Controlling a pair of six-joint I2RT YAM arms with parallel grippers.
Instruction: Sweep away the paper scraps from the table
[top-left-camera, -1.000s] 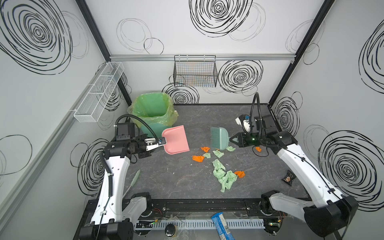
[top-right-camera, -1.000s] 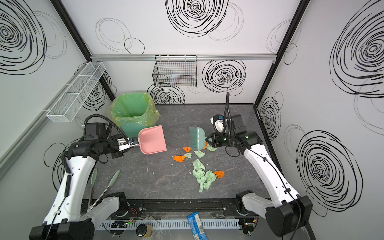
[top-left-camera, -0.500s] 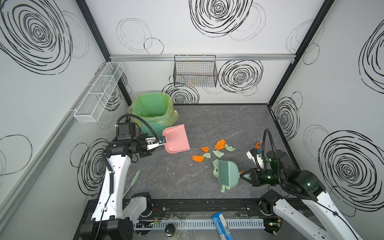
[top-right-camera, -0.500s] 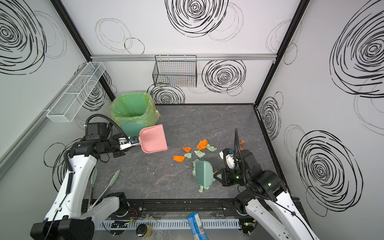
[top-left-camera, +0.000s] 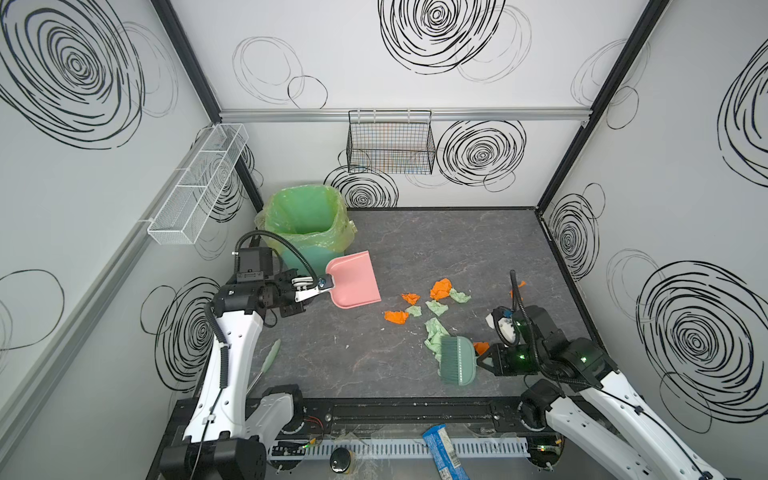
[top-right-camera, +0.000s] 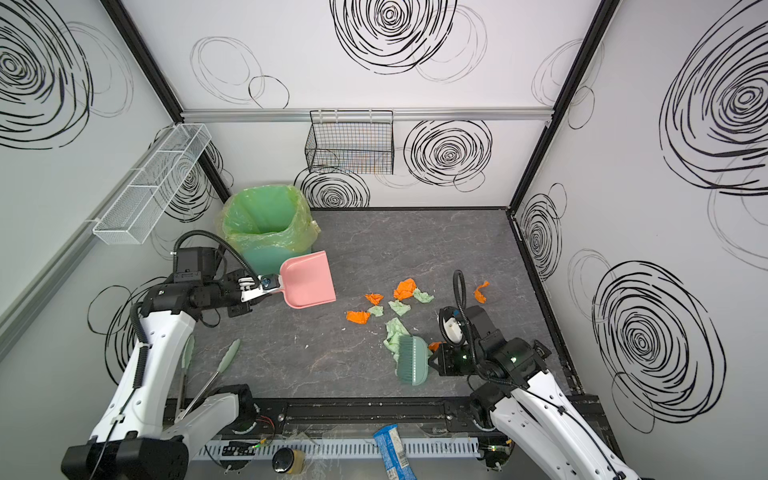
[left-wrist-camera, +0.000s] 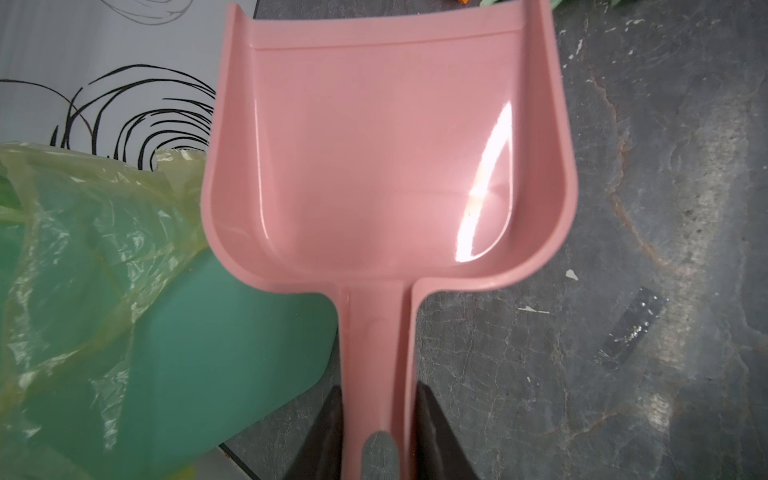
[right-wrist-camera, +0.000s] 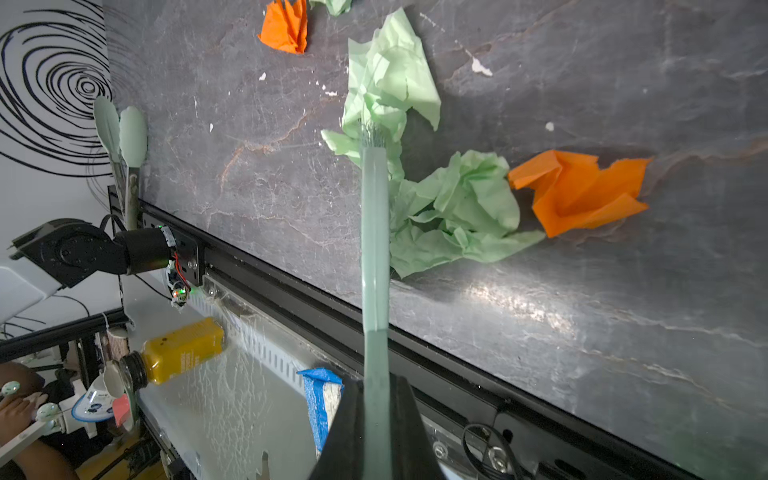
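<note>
My right gripper (right-wrist-camera: 376, 403) clamped the brush (top-left-camera: 457, 361) against green paper scraps (top-left-camera: 435, 332) (near the table's (top-left-camera: 415, 249) front edge); my left gripper (left-wrist-camera: 376, 415) clutched the pink dustpan's (top-left-camera: 355, 284) handle.

No legible text or labels

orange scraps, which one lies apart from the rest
The lone orange scrap nearest the right wall; the others lie mixed among green scraps.

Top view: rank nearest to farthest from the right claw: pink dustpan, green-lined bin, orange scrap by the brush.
1. Orange scrap, just beside the right claw holding the teal brush.
2. Pink dustpan, left of centre.
3. Green-lined bin, back left corner.
</note>
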